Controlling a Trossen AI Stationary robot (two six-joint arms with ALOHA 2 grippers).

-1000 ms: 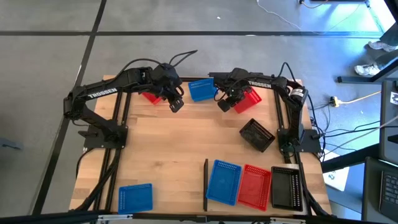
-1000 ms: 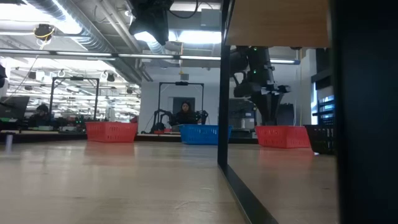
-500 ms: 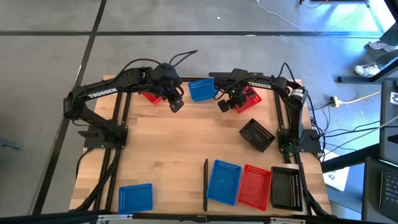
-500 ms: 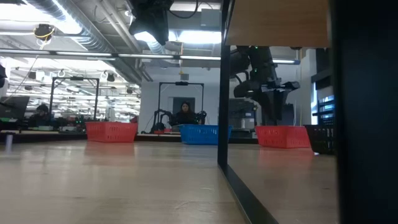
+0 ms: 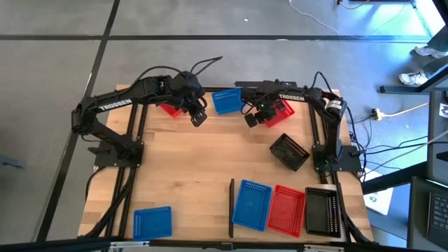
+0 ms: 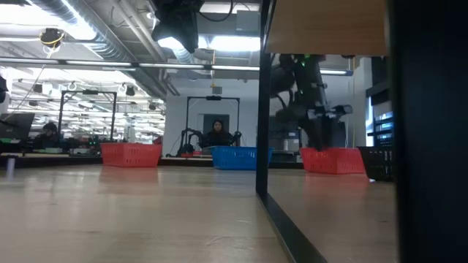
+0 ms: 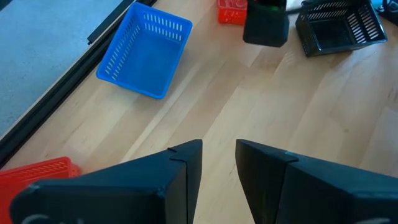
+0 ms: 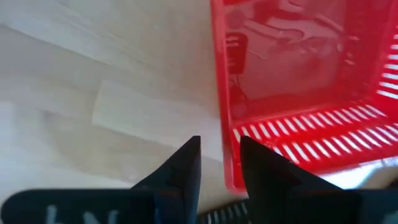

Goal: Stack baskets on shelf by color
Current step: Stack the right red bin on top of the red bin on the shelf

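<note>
My right gripper [image 5: 253, 118] [image 8: 219, 149] is open, low over the far-right red basket [image 5: 281, 110] [image 6: 333, 160]. Its fingers stand on either side of that basket's side wall [image 8: 222, 127], one inside and one outside; whether they touch it I cannot tell. My left gripper [image 5: 199, 117] [image 7: 219, 148] hangs open above the table between the far-left red basket [image 5: 169, 108] and a blue basket [image 5: 227, 101] [image 7: 144, 56]. A black basket [image 5: 289, 151] sits askew on the table. Blue [image 5: 252, 205], red [image 5: 287, 210] and black [image 5: 322, 211] baskets lie side by side on the shelf [image 5: 241, 231].
Another blue basket [image 5: 152, 222] lies at the table's near left corner. The shelf's thin black bar [image 5: 232, 208] [image 6: 262, 102] stands left of the shelved baskets. Bare wood spans the table's middle. People sit at desks in the room beyond the table [image 6: 218, 133].
My right gripper has come down toward the far-right red basket until its fingers straddle the basket's wall. The baskets have stayed where they were.
</note>
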